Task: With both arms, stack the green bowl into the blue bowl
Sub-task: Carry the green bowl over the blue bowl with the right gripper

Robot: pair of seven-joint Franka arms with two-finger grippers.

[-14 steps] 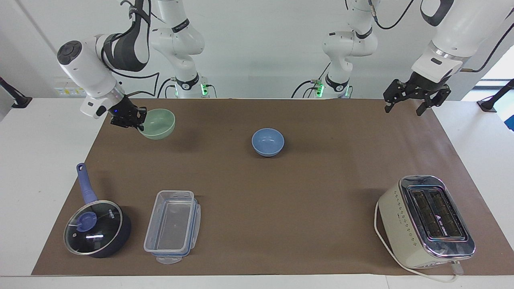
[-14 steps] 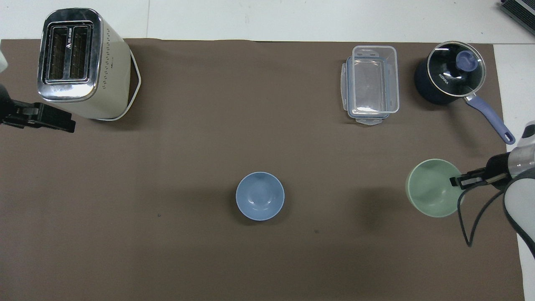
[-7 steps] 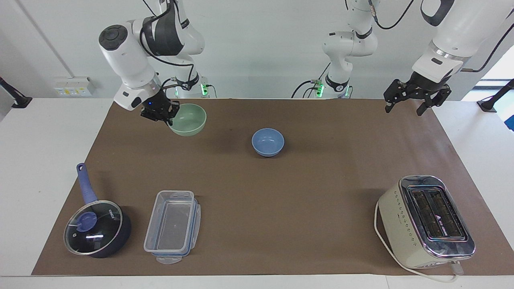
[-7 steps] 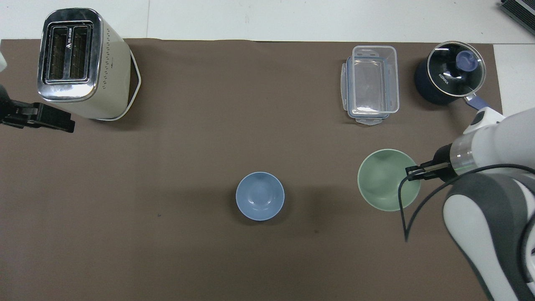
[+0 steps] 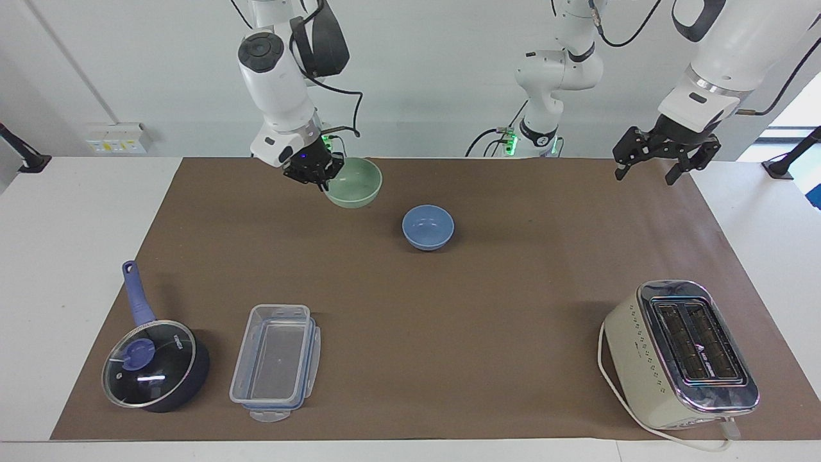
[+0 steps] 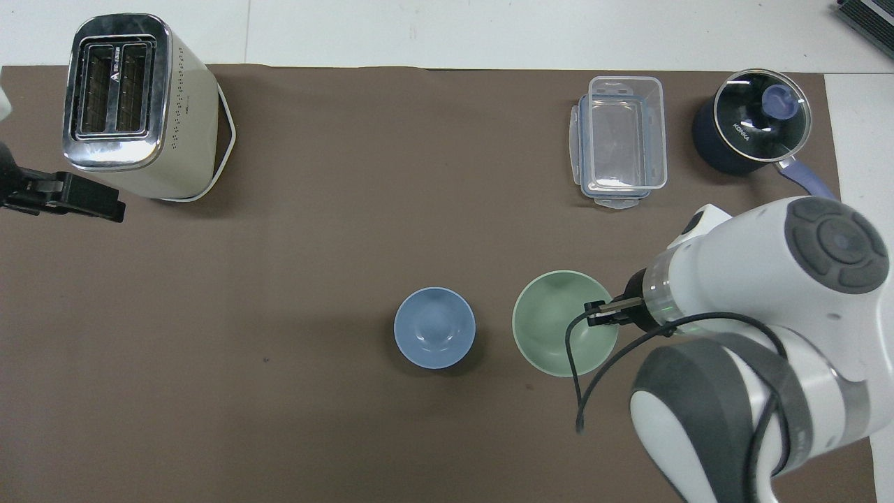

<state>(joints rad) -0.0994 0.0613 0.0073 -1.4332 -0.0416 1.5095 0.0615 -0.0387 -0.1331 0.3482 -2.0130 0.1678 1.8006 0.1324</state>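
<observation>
Overhead, right end effector (image 6: 599,313) pinches green bowl (image 6: 555,328) rim.

The small round pale mint-green bowl (image 5: 353,182) is hanging clamped by its rim in the right gripper (image 5: 319,176) over the brown table mat (image 5: 487,301), beside the small round periwinkle-blue bowl (image 5: 428,226) sitting mid-mat. Farther from the robots, the dark lidded saucepan (image 5: 156,364) and clear plastic container (image 5: 276,362) are sitting side by side toward the right arm's end. The cream two-slot toaster (image 5: 681,354) is standing toward the left arm's end, where the left gripper (image 5: 646,167) is waiting, fingers spread, above the mat's edge.
</observation>
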